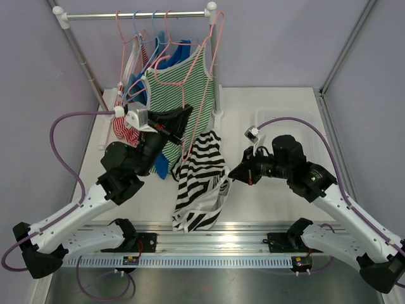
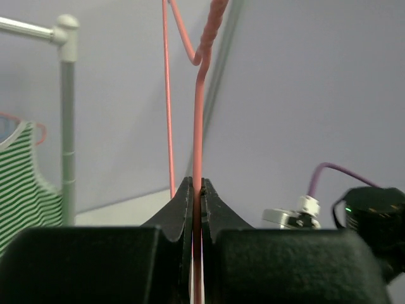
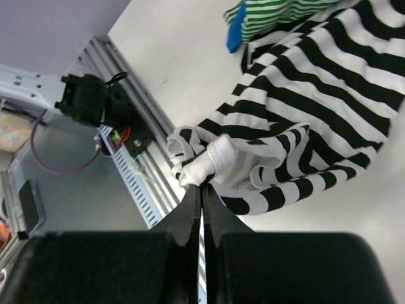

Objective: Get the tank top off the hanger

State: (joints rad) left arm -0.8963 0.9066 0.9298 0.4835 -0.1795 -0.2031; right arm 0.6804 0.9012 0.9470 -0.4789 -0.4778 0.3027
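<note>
Top external: left pincer (image 1: 184, 116) clamps pink hanger (image 2: 197, 126); right pincer (image 1: 233, 175) pinches striped tank top (image 1: 199, 177).

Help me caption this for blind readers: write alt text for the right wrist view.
The right gripper, shut, pinches the white-edged hem of a black-and-white striped tank top that lies crumpled on the white table. A green striped garment peeks in at the top edge.

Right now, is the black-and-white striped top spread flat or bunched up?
Bunched up: the striped top lies crumpled on the table, its folds gathered where the right gripper pinches its edge.
</note>
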